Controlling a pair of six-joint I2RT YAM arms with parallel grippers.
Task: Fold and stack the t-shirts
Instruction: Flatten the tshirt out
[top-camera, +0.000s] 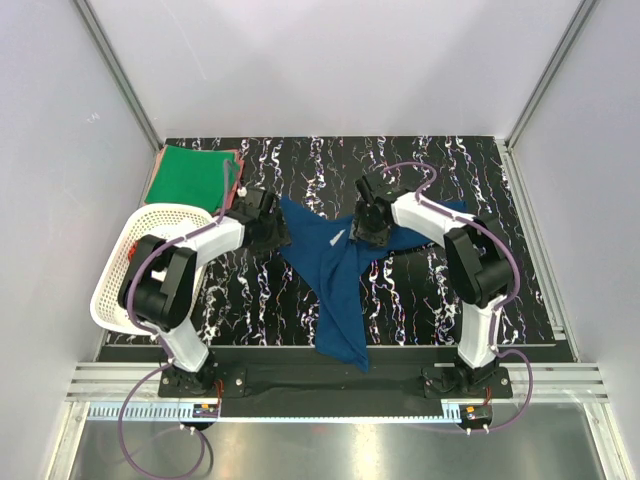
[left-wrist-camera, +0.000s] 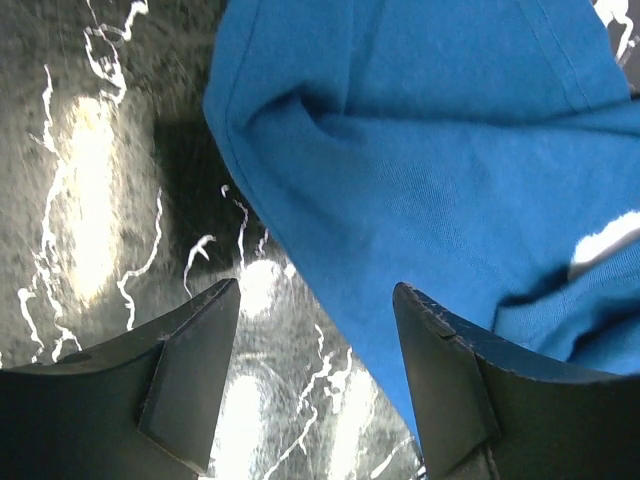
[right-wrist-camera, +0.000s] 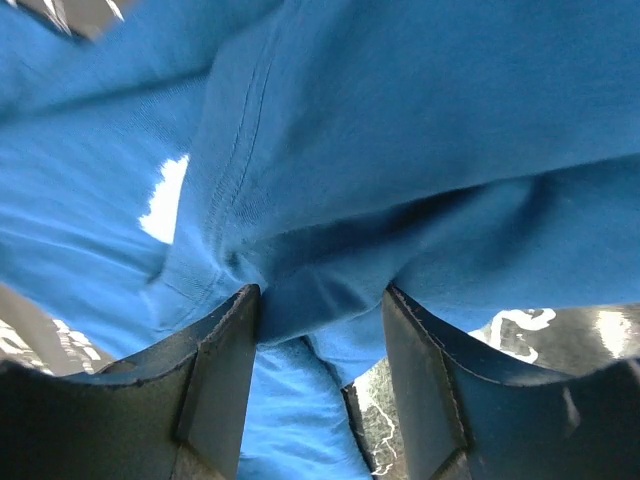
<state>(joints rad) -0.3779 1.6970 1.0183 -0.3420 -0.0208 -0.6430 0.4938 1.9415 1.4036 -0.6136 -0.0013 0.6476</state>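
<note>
While the blue t-shirt lies crumpled at mid-table, one end trailing toward the near edge, both arms reach in at its far side, evidently to take its corners and spread it flat for folding. Left gripper: jaws still apart but closing over the shirt's edge, the hem between the fingers. Right gripper: jaws straddle a bunched ridge of cloth; whether it is pinched cannot be told. Cloth is soft and creased, seams visible, with a small white patch, probably a label. A green t-shirt sits folded at the far left corner, a reddish t-shirt edging out beside it, near a white basket.
</note>
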